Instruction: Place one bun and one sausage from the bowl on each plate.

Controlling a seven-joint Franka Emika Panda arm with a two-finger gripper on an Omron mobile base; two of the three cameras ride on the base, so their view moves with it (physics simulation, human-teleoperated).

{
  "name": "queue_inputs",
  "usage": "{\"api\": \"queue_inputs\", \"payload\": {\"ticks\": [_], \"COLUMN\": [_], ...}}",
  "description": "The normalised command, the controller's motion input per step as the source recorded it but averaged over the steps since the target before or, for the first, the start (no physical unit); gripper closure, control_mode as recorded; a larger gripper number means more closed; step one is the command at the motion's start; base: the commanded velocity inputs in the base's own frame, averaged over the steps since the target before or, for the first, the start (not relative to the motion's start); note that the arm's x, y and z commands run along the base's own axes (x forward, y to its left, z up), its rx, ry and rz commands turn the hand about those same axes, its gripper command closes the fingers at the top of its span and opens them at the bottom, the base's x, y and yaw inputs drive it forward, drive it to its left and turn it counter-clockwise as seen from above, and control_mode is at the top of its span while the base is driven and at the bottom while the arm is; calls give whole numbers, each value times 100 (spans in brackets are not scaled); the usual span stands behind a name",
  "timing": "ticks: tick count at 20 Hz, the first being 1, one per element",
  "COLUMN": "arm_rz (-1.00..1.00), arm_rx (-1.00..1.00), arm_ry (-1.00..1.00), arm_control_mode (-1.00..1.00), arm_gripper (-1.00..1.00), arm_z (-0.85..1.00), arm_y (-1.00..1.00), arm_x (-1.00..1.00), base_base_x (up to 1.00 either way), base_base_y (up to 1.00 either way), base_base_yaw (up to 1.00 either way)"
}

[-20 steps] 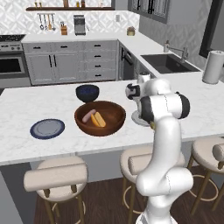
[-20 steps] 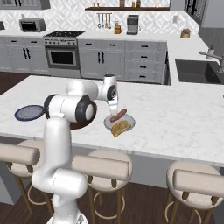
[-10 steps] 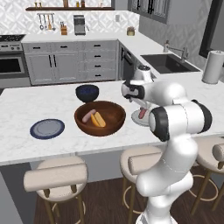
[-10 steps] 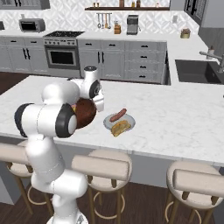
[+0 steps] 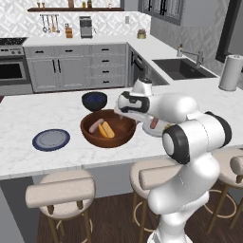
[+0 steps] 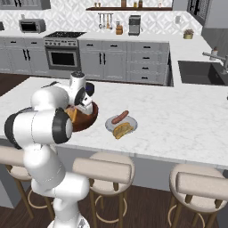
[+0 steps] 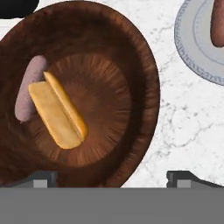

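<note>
In the hand view a bun (image 7: 57, 111) lies inside the wooden bowl (image 7: 131, 57), slanting from about ten o'clock to five o'clock across the bowl's floor. A sausage (image 7: 28, 87) lies touching the bun's nine o'clock side, partly up the bowl's inner wall. From the left base view the same bun (image 5: 107, 129) and sausage (image 5: 96, 125) sit side by side in the bowl (image 5: 108, 128) on the marble counter (image 5: 28, 114).

The gripper (image 7: 111, 178) hangs over the bowl's six o'clock rim with its fingertips (image 7: 43, 179) set wide apart and nothing between them. In the left base view the gripper (image 5: 124, 115) sits just above the bowl's two o'clock edge.

At two o'clock in the hand view the pale plate (image 7: 192, 48) lies apart from the bowl and carries a second sausage (image 7: 217, 22). The right base view shows that plate (image 6: 109, 124) holding a sausage (image 6: 120, 117) and a bun (image 6: 123, 129). In the left base view, the blue-rimmed plate (image 5: 51, 140) lies at nine o'clock of the bowl, and a dark blue bowl (image 5: 94, 100) stands just beyond at eleven o'clock.
</note>
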Motion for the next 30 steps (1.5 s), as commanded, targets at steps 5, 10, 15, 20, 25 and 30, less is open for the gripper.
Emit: {"api": "queue_inputs", "payload": {"ticks": [5,10,15,20,25,30], "arm_rz": [50,22,8,0,0,0], "arm_rx": [-19,-17,0,-4,-6,-6], "arm_ry": [-1,-2,-20,-2,0,0], "arm_control_mode": [-100,-100,-100,-100,-100,-100], "arm_gripper": [-100,-100,-100,-100,-100,-100], "arm_z": [-21,-57,-30,-24,-23,-23], "arm_y": [86,19,37,14,0,1], "arm_x": [7,7,24,16,21,20], "base_base_x": [0,0,0,0,0,0], "base_base_y": [0,0,0,0,0,0], "base_base_yaw": [0,0,0,0,0,0]}}
